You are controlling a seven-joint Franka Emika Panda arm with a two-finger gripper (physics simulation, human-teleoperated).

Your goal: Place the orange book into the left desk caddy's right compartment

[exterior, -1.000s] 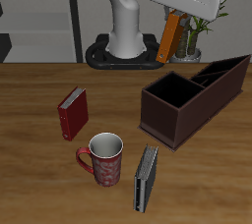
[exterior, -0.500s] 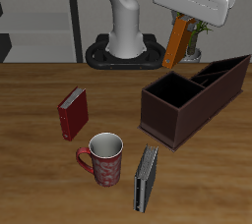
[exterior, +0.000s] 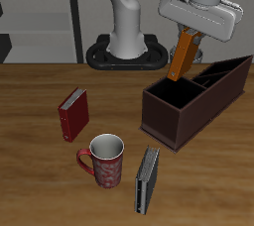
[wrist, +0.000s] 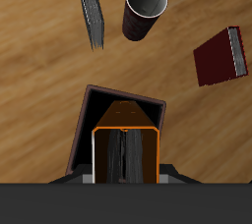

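One gripper (exterior: 189,34) we see clamped on thin orange hardcover book (exterior: 184,56), hanging tilted above near compartment of dark maroon-brown open-top caddy (exterior: 179,121).

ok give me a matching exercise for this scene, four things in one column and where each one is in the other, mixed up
Things:
1. orange book
2. dark red book
3. dark grey book
4. mug

Places:
A. standing near the table's front edge, beside the mug
B. held in the gripper above the left desk caddy
C. between the two books on the table
D. standing on the table, far from the caddy

Pairs: 1-B, 2-D, 3-A, 4-C
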